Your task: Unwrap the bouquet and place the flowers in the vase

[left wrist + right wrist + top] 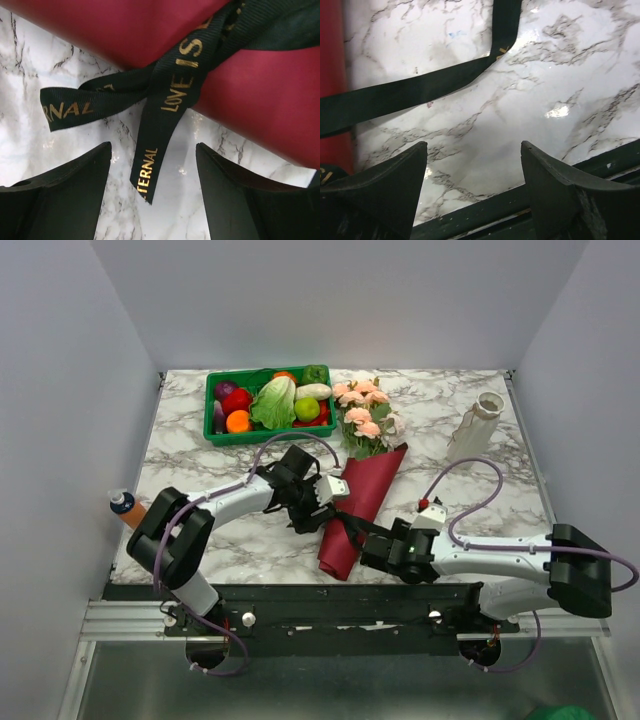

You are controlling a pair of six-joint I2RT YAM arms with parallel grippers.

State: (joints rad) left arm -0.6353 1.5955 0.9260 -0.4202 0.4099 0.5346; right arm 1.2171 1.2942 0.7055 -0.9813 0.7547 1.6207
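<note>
The bouquet lies on its side mid-table, its dark red paper cone (365, 500) pointing toward the front edge, with the peach-pink flowers (362, 412) at the far end. The black ribbon (185, 65) with gold lettering crosses the cone (260, 95), and one loose end lies on the marble between my left gripper's fingers (95, 170). My left gripper (337, 500) (154, 150) is open at the cone's left side, holding nothing. My right gripper (363, 539) (474, 145) is open at the cone's narrow end, with a ribbon strand (420, 92) lying ahead of it. The off-white vase (476, 428) stands at the back right.
A green tray (222, 436) of vegetables sits at the back left beside the flowers. An orange bottle (126, 508) is at the table's left edge. The black front rail (485, 212) runs just under my right gripper. White walls enclose three sides.
</note>
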